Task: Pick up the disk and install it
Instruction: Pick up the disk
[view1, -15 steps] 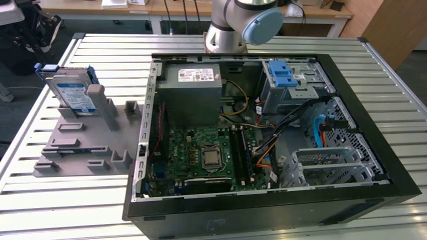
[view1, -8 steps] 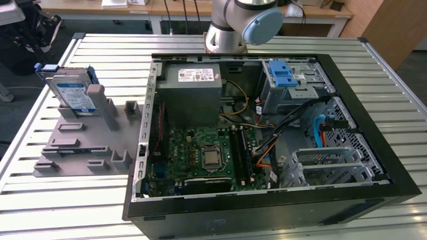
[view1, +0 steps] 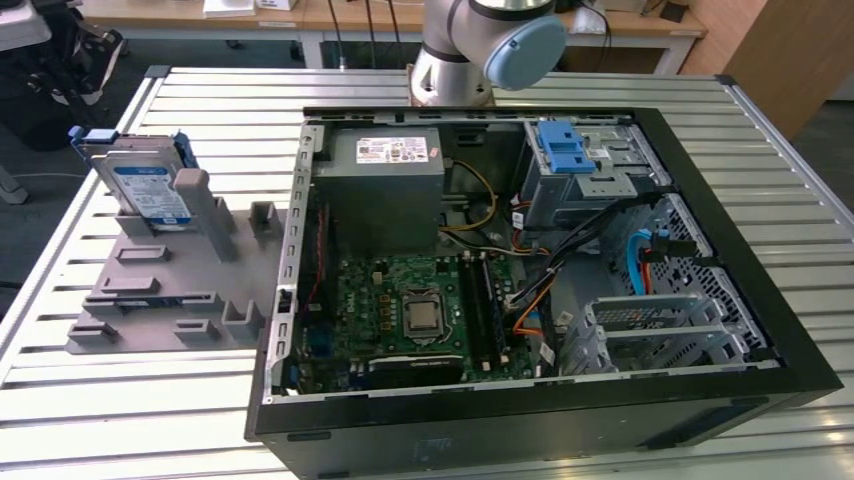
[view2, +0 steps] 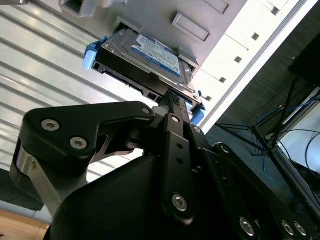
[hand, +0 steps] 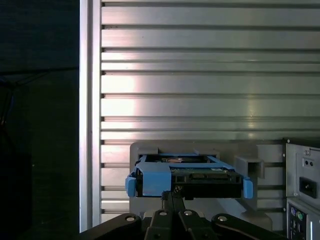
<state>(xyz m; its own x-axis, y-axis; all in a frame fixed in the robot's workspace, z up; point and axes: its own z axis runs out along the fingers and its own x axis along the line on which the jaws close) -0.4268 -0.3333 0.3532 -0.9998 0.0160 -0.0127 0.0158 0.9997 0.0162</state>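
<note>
The flat silver metal disk (view1: 144, 185) with its blue-and-white label and blue plastic carrier stands on edge, leaning a little. It sits in a slot at the far corner of a grey plastic slotted holder (view1: 174, 290), which lies near the slatted aluminium bench's (view1: 107, 410) edge on the exterior view's left. Just beside the holder an open black computer case (view1: 534, 430) takes up the middle of the bench. The case contains a grey metal box (view1: 387, 190) with a white sticker, a green circuit board (view1: 400, 300), loose cables and a grey metal cage (view1: 601, 175) with a blue plastic latch (view1: 567, 152). In both wrist views the black gripper (hand: 172, 192) (view2: 171, 96) points at the disk's carrier edge, fingers pinched together with nothing between them.
</note>
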